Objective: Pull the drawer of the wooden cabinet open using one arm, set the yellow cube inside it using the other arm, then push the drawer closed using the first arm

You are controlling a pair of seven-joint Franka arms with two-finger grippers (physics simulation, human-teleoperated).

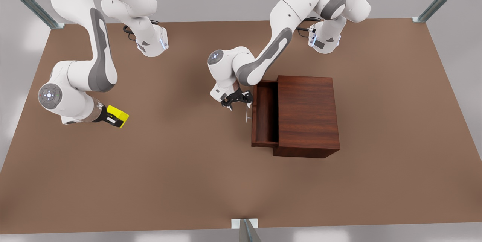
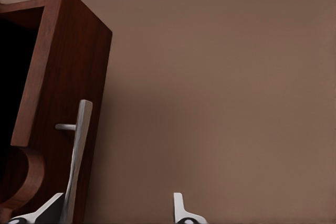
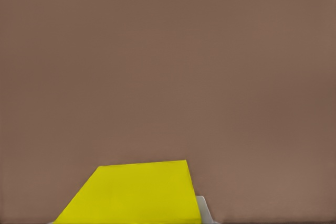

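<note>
On a brown desk (image 1: 188,166), the cabinet (image 1: 307,116) sits at 3 o'clock of centre, its drawer (image 1: 264,114) pulled open. The left gripper (image 1: 237,101), fingers spread, straddles the handle (image 2: 79,150). At 9 o'clock, the right gripper (image 1: 109,116) clamps the cube (image 1: 117,114).

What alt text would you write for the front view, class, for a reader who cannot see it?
The drawer stands pulled out of the wooden cabinet, with the open left gripper beside its handle. Toward the front view's left, the right gripper holds the yellow cube.
</note>
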